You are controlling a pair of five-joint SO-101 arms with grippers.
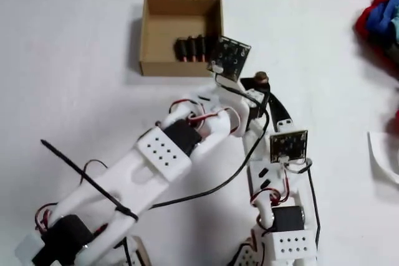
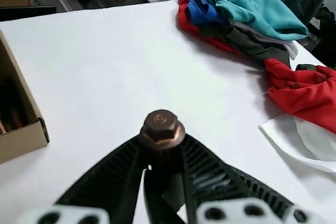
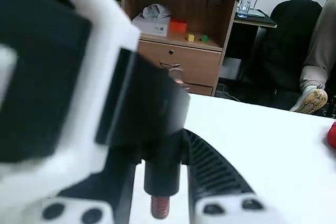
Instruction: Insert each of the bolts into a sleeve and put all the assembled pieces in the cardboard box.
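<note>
1. Left hand [image 2: 161, 149] is clamped on the bolt [image 2: 161, 125] just under its hex head, holding it upright near the right front corner of the cardboard box [image 1: 162, 68].
2. Far left, I have bare white worktop [image 1: 68, 48] from the box out to the edge.
3. Inside the box, assembled pieces [image 1: 190, 49] lie in a row by the front wall, toward its right side.
4. Right hand [image 3: 164, 156] sits around the black sleeve [image 3: 163, 174]; I cannot tell whether it grips. The bolt's threaded end pokes out beneath the sleeve, and the left arm's housing [image 3: 63, 77] crowds close.
5. Rightward, open worktop runs to a pile of clothes [image 2: 247, 14] and a white sheet [image 2: 307, 148] near the right edge.
6. Beyond the far edge stands a wooden cabinet [image 3: 178, 51].
</note>
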